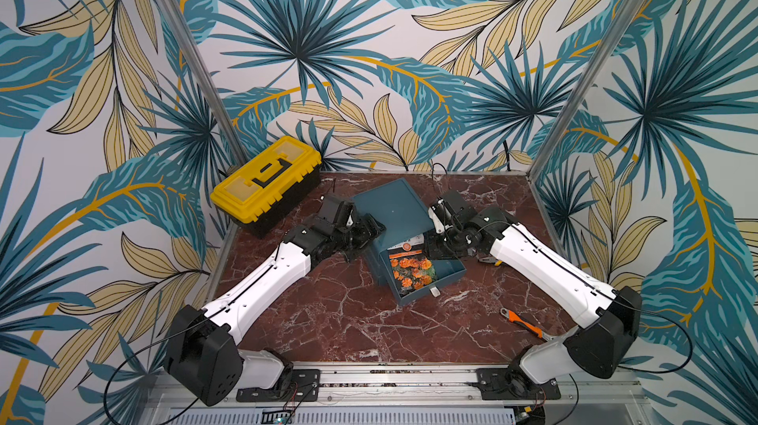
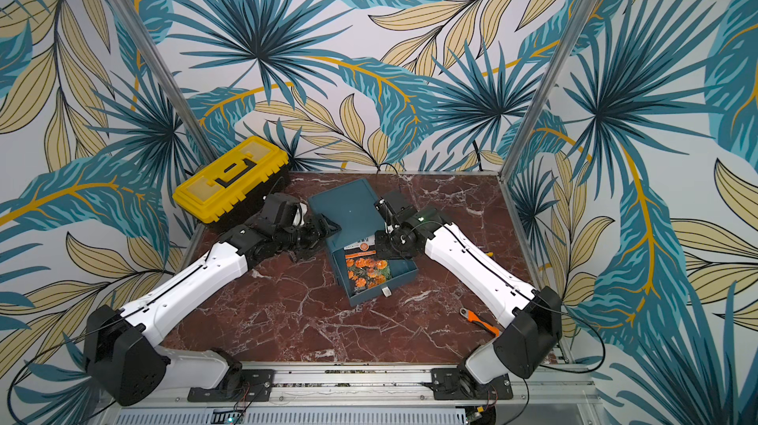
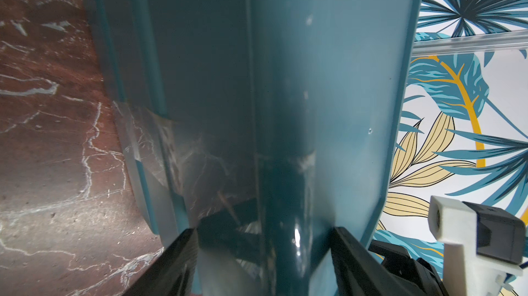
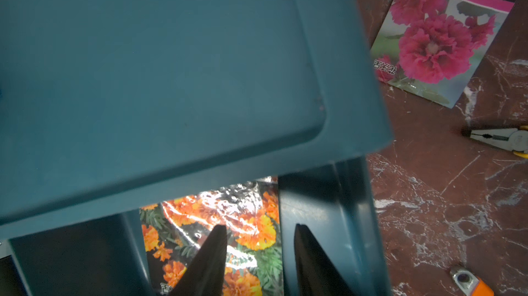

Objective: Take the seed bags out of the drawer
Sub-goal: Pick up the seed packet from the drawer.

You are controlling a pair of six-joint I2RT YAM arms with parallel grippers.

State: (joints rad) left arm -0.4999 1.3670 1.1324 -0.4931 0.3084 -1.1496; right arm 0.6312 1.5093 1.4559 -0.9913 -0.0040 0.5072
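A teal drawer box (image 1: pixel 389 205) stands mid-table with its drawer (image 1: pixel 449 269) pulled out toward the front. An orange-flower seed bag (image 1: pixel 410 271) (image 2: pixel 366 271) (image 4: pixel 185 223) lies face up in the drawer. A pink-flower seed bag (image 4: pixel 437 37) lies on the table beside the box. My left gripper (image 3: pixel 264 230) (image 1: pixel 369 230) is open astride the box's left edge. My right gripper (image 4: pixel 260 227) (image 1: pixel 430 252) hangs part open above the drawer, over the orange bag's edge.
A yellow toolbox (image 1: pixel 266 181) sits at the back left. Pliers (image 4: pixel 503 137) lie on the table right of the box, mostly under my right arm in both top views. An orange wrench lies at the front right.
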